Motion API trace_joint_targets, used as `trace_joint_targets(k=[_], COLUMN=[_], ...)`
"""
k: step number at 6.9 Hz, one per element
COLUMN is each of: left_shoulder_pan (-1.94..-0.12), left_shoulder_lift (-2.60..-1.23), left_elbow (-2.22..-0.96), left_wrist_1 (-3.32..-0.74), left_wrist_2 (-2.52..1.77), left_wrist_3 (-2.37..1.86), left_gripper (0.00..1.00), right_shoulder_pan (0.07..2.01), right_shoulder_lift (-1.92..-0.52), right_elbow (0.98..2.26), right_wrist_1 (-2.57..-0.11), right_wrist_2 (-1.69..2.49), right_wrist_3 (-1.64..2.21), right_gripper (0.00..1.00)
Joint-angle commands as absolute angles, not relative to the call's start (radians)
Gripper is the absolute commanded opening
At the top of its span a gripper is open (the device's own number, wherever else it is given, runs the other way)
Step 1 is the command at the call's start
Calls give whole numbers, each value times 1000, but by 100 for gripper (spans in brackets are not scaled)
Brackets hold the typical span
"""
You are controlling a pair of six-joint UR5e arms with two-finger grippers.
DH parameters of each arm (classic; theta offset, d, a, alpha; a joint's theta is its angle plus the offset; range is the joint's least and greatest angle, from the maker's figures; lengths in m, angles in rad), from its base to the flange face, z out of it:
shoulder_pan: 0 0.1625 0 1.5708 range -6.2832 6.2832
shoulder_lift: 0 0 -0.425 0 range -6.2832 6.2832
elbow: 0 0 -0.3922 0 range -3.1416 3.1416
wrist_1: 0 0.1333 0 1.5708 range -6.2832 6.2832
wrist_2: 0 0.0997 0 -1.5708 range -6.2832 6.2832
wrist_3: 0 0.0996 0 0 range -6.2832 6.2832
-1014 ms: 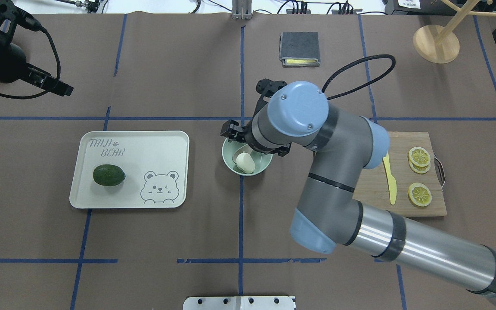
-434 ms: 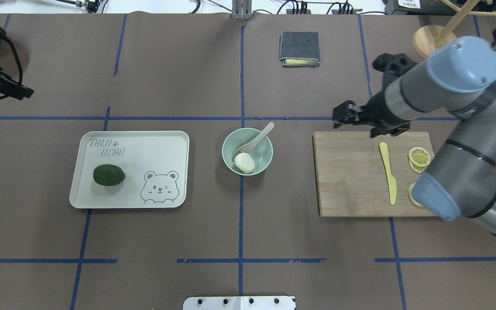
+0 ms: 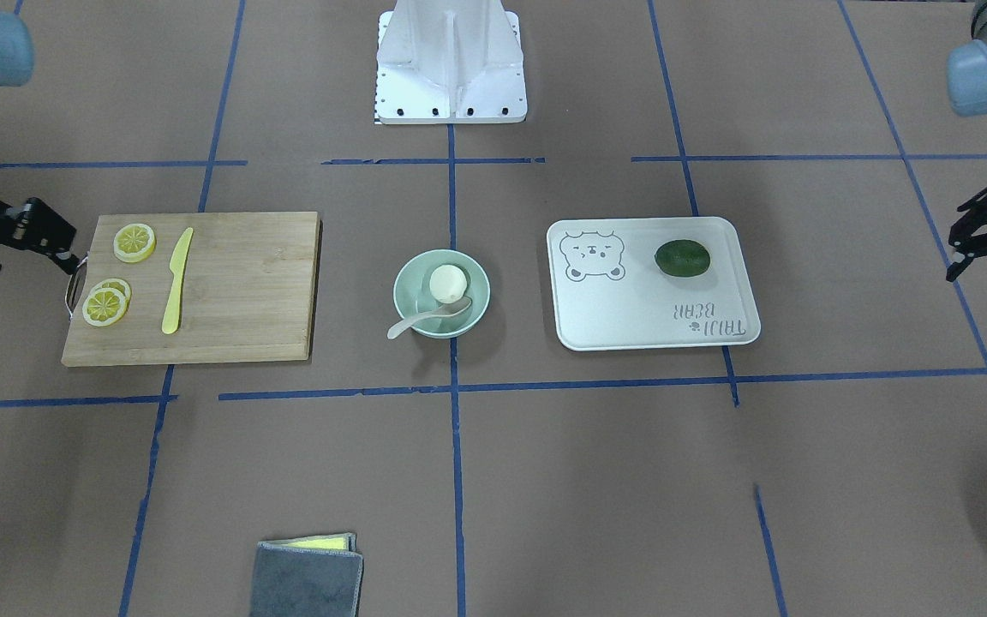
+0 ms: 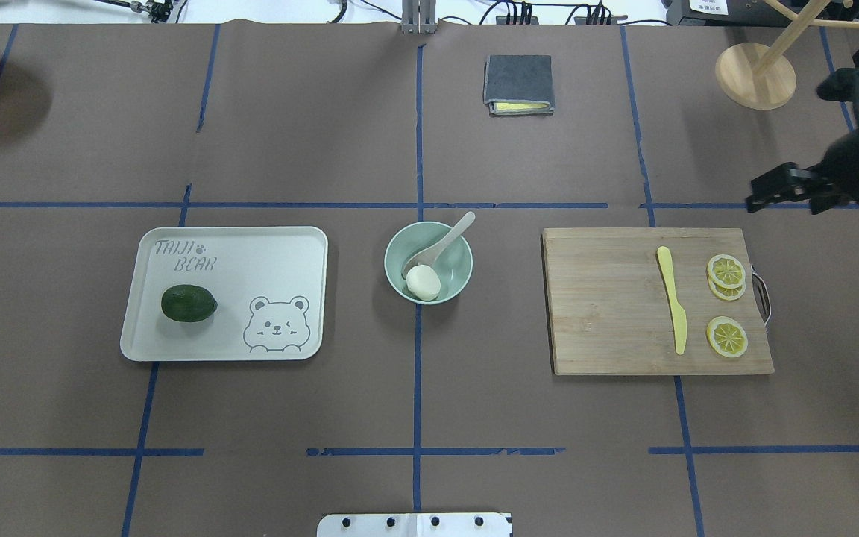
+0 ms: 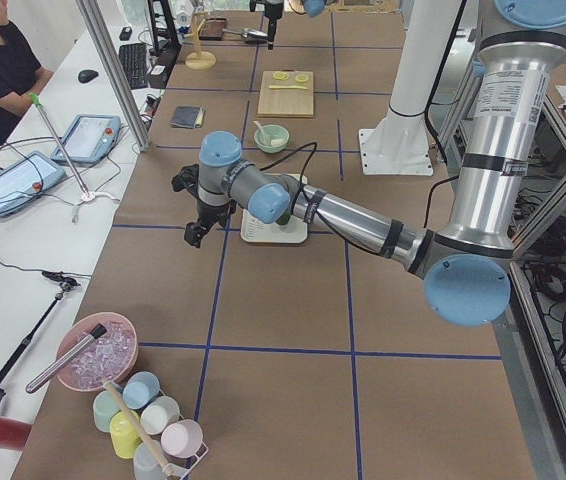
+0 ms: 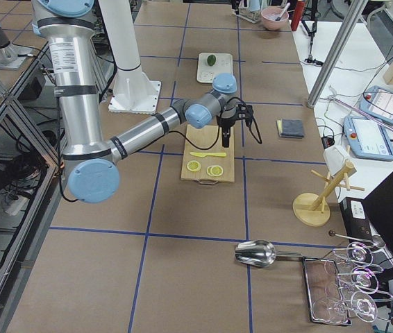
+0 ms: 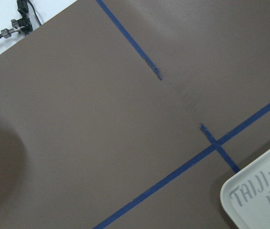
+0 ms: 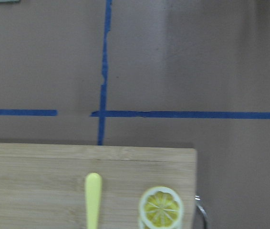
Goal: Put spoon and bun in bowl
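Reading this as done: bun (image 4: 423,283) sits inside the bowl (image 4: 461,277), on the robot-side half, and the spoon (image 4: 448,240) has its scoop down in the bowl just beside the bun. You have little left to do, but a few things could undo it.

- The spoon handle leans on the far rim and sticks out past it. It only rests there, nothing pins it. A knock to the bench (image 4: 288,418) or the bowl could tip it out, I'd guess.
- Whether the scoop touches the bun, I can't tell. If it does, a rolling bun could shift the spoon.
- The bowl looks light. A sideways nudge would likely slide it.

Arms: both are out at the bench ends, well apart from the bowl.
- Right gripper (image 4: 751,200) hangs past the far right corner of the board (image 4: 601,306). Fingers carry nothing, and they're apart.
- Left gripper (image 3: 954,244) is beyond the tray (image 3: 631,317), fingers apart and empty.

Main risk is you sending either arm low across centre and clipping that handle. Keep any path high or clear of the bowl.
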State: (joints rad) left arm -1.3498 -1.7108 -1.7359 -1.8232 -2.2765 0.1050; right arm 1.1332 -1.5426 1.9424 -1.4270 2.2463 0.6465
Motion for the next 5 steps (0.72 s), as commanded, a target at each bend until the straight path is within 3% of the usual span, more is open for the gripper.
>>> trace_joint_targets(k=[1,4,5], left_shoulder_pan=[-1469,-1479,-1477], left_shoulder_lift=[-1709,-1706,-1628], left_elbow=[-1668,-1692,-1700], left_wrist_1=[-1754,-1567,-1578], left_wrist_2=[-2321,-2388,-2393], left_wrist_3=[189,157,156], left_gripper=[99,100,100], right_shoulder_pan=[1337,1417,1417], right_shoulder_lift=[-1662,-1674,-1674], right_elbow=[1930,1913,1911], right_wrist_1=[-1541,-1626,-1626], right_wrist_2=[2321,2387,2394], right_wrist_3=[270,152,153], right_gripper=[100,100,100])
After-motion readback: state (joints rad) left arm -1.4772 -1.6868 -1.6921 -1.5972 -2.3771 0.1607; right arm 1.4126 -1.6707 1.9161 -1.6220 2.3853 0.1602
